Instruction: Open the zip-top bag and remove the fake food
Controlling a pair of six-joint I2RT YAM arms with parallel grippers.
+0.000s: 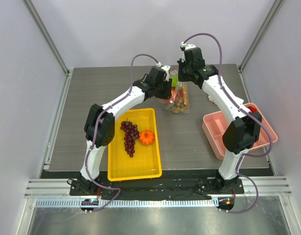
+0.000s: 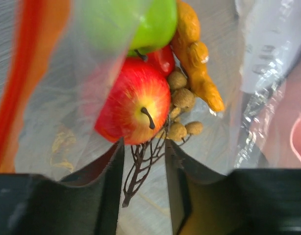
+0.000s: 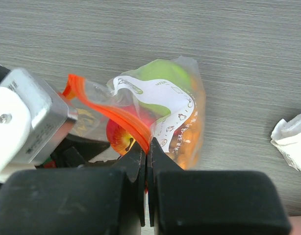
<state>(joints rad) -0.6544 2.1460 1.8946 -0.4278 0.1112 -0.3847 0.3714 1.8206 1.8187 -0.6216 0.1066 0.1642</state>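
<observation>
Yellow tray (image 1: pixel 116 169) taken as reference. Two pieces of the fake food lay in it: purple grape bunch (image 1: pixel 130 137) near its middle, orange pumpkin (image 1: pixel 146 137) just right of the grapes. The zip-top bag (image 1: pixel 178 101) sat on the table just beyond the tray's far right corner, mouth open. Inside it were a green apple (image 2: pixel 150 24), red apple (image 2: pixel 133 105), tan cluster (image 2: pixel 182 98), a knobbly orange piece (image 2: pixel 197 58) and a small red piece (image 2: pixel 163 58). Judged roughly a third done: bag opened, two items out, five or so left to lift. Right gripper (image 3: pixel 146 152) was pinched fully closed on the bag's edge at the orange-red zip strip (image 3: pixel 116 117), holding the mouth up. Left gripper (image 2: pixel 144 156) sat at the bag mouth, jaws partly apart and gripping nothing, the red apple just past its tips and the cluster's dark twig lying loose in the gap. Pink tray (image 1: pixel 212 132) stood well to the right of the yellow tray. White printed panel (image 3: pixel 158 98) on the bag carried small drawings and green lettering, too small to read; no brand made out.
</observation>
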